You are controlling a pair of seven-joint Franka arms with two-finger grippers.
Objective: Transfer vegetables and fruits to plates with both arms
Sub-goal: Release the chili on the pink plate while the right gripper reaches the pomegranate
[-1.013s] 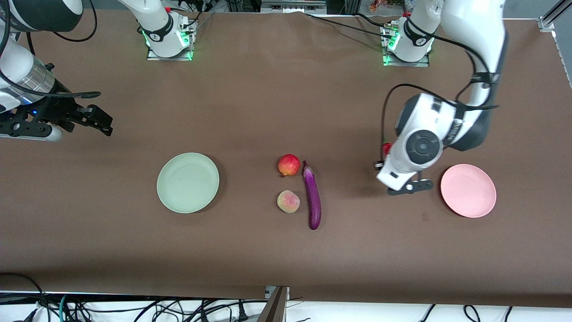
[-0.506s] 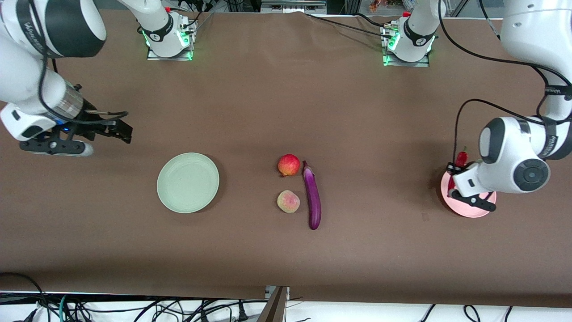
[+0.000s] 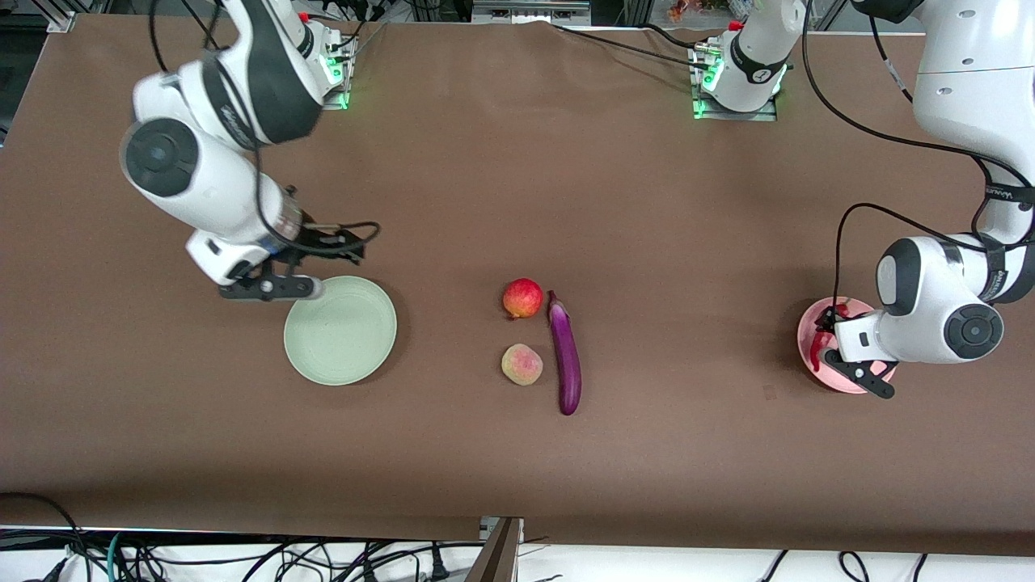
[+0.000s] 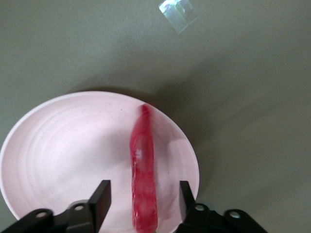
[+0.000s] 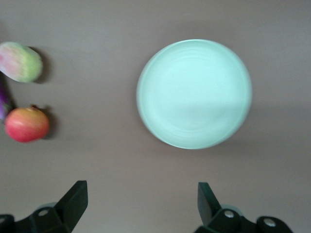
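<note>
The red chili pepper (image 3: 818,349) lies on the pink plate (image 3: 809,322). My left gripper (image 3: 825,333) is low over that plate and open. In the left wrist view the chili (image 4: 141,165) lies between the fingers of my left gripper (image 4: 144,191) with a gap on each side, on the pink plate (image 4: 63,155). My right gripper (image 3: 349,249) is open and empty, over the table beside the pale green plate (image 3: 340,330). The red fruit (image 3: 522,297), the peach (image 3: 521,364) and the purple eggplant (image 3: 566,356) lie at mid-table. The right wrist view shows my right gripper (image 5: 141,191), the green plate (image 5: 194,94), the red fruit (image 5: 26,124) and the peach (image 5: 19,61).
A small clear patch of tape (image 3: 769,393) is stuck to the brown cloth near the pink plate and also shows in the left wrist view (image 4: 177,13). The two arm bases (image 3: 732,81) stand along the table's edge farthest from the front camera. Cables hang along the nearest edge.
My left gripper carried the chili over the pink plate, came down and opened; the chili now lies on the plate. My right arm swung from its end of the table to the green plate.
</note>
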